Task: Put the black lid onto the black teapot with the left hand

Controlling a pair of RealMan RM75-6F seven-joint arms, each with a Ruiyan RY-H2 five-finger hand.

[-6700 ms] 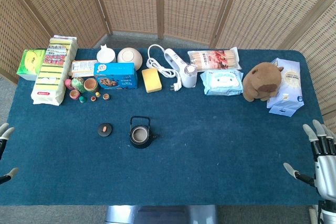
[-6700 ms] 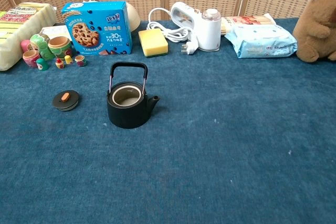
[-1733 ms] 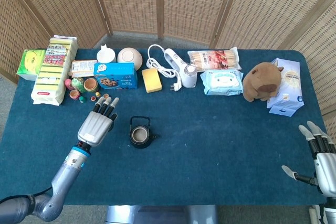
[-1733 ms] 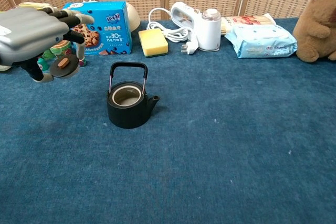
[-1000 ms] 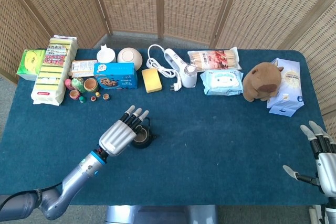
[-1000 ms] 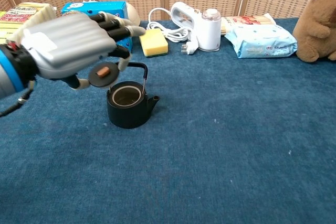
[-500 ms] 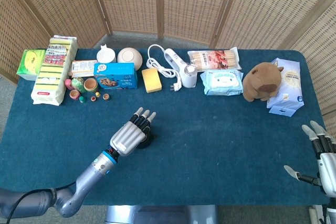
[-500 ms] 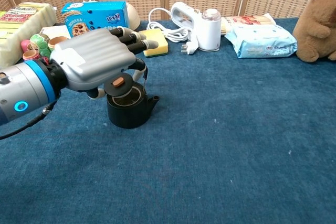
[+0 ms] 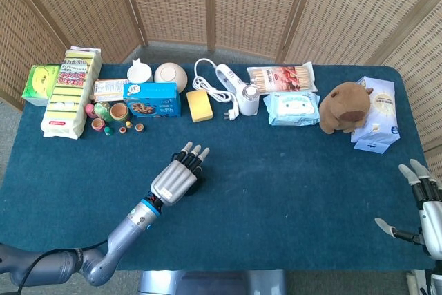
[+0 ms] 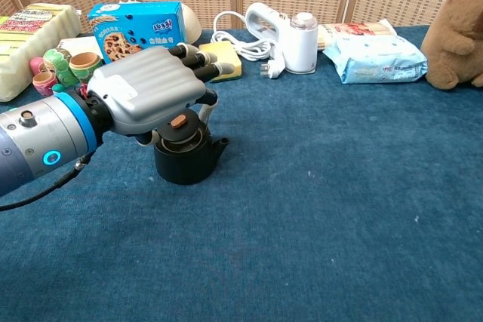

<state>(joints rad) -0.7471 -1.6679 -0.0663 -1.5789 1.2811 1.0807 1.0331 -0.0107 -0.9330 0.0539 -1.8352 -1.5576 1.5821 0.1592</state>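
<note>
The black teapot (image 10: 185, 162) stands on the blue cloth left of centre, its handle upright behind my left hand (image 10: 147, 94). That hand hovers over the pot and pinches the black lid (image 10: 179, 127) with the orange knob. The lid is tilted at the pot's mouth; whether it rests on the rim I cannot tell. In the head view my left hand (image 9: 176, 177) hides nearly all of the teapot. My right hand (image 9: 423, 212) stays at the table's far right edge, fingers spread, holding nothing.
Behind the teapot lie a blue cookie box (image 10: 136, 26), a yellow sponge (image 10: 229, 65) and small nesting dolls (image 10: 64, 69). A white grinder (image 10: 300, 41), a wipes pack (image 10: 375, 58) and a brown plush (image 10: 458, 32) line the back right.
My left hand carried the lid from left of the teapot rightward and down over its mouth. Since half a second ago it has sunk slightly. The right hand barely moved.
</note>
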